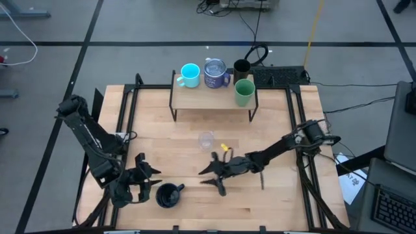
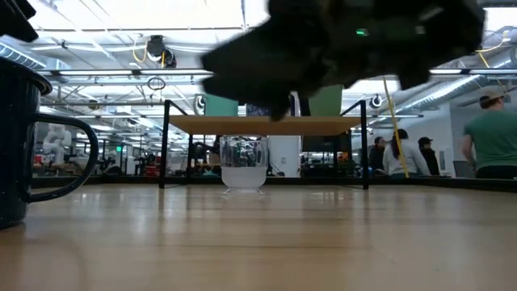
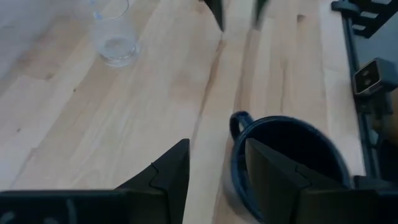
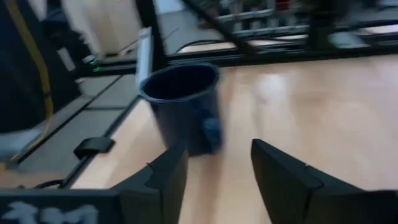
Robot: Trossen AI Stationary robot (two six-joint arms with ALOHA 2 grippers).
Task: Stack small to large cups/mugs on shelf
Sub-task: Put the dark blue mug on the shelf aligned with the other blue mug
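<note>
We see a pale wooden table [image 1: 195,162] on a grey floor, and beyond it an open workshop where people [image 2: 493,133] stand. The shelf [image 1: 214,97] sits at the table's far edge, carrying the cyan mug [image 1: 190,75], the blue-purple mug [image 1: 215,73], the black tumbler [image 1: 241,67] and the green cup [image 1: 244,92], all upright. Just in front of the shelf, the clear glass [image 1: 206,140] stands upright on the table. The right gripper [image 1: 214,177] reaches low past the glass, fingers spread apart and empty. Farther from the shelf, the left gripper [image 1: 144,174] has its fingers parted beside the dark mug [image 1: 169,194], which is upright with its handle [image 1: 180,188] turned toward the right arm.
</note>
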